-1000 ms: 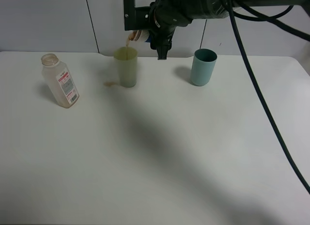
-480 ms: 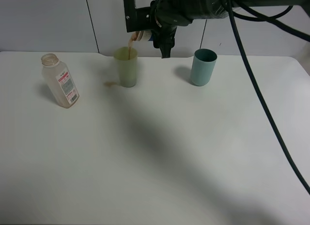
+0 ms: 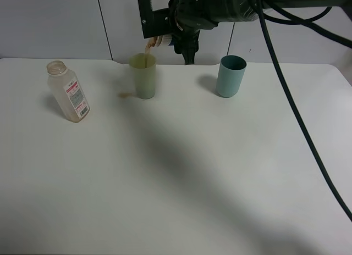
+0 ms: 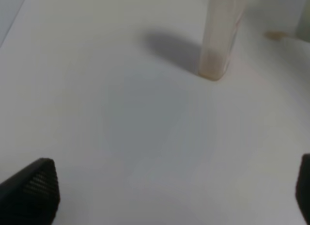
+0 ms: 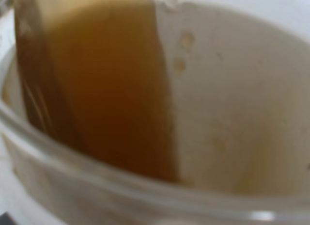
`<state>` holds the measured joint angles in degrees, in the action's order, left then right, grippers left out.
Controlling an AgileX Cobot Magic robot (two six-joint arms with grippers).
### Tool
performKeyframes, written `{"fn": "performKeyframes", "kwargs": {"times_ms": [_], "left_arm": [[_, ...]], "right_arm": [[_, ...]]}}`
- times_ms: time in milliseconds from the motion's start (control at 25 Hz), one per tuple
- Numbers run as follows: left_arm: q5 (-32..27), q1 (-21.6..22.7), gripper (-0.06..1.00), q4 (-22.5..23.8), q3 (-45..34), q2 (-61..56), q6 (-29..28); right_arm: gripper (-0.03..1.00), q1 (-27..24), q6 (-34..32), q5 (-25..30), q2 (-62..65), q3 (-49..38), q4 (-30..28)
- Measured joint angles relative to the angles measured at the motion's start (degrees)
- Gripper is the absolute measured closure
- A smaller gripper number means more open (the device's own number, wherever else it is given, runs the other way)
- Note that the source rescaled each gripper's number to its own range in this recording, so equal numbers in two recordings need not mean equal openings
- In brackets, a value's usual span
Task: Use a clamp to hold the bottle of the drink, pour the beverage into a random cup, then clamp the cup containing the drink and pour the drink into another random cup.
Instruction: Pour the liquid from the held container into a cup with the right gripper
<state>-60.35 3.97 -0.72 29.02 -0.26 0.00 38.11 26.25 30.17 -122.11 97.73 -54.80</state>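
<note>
Brown drink (image 3: 147, 48) streaming from tilted cup (image 3: 160, 40), clenched in right fingers, into tumbler (image 3: 143, 76) on table (image 3: 181, 172). Small spill (image 3: 125, 94) beside tumbler, probably drink. Risk: stream overshooting rim if tilt steepens. Left fingers (image 4: 29, 191) released; bottle (image 3: 68, 90) well apart.

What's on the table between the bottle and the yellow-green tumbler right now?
Only a small brown spill spot just left of the tumbler; otherwise bare table up to the bottle, per the exterior high view.

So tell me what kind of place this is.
Probably a robot test bench, not a kitchen: a bare white table against plain grey wall panels, a black arm with trailing cable overhead, and only a bottle and cups set out.
</note>
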Motion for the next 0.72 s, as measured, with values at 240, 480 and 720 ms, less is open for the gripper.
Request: {"fn": "performKeyframes", "kwargs": {"times_ms": [240, 480, 720], "left_arm": [[0.0, 0.0, -0.04, 0.0, 0.0, 0.0, 0.0], [0.0, 0.0, -0.04, 0.0, 0.0, 0.0, 0.0], [0.0, 0.0, -0.04, 0.0, 0.0, 0.0, 0.0]], "right_arm": [[0.97, 0.32, 1.11, -0.05, 0.05, 0.0, -1.75], [0.97, 0.37, 1.11, -0.05, 0.05, 0.0, -2.43], [0.97, 0.37, 1.11, -0.44, 0.05, 0.0, -2.68]]}}
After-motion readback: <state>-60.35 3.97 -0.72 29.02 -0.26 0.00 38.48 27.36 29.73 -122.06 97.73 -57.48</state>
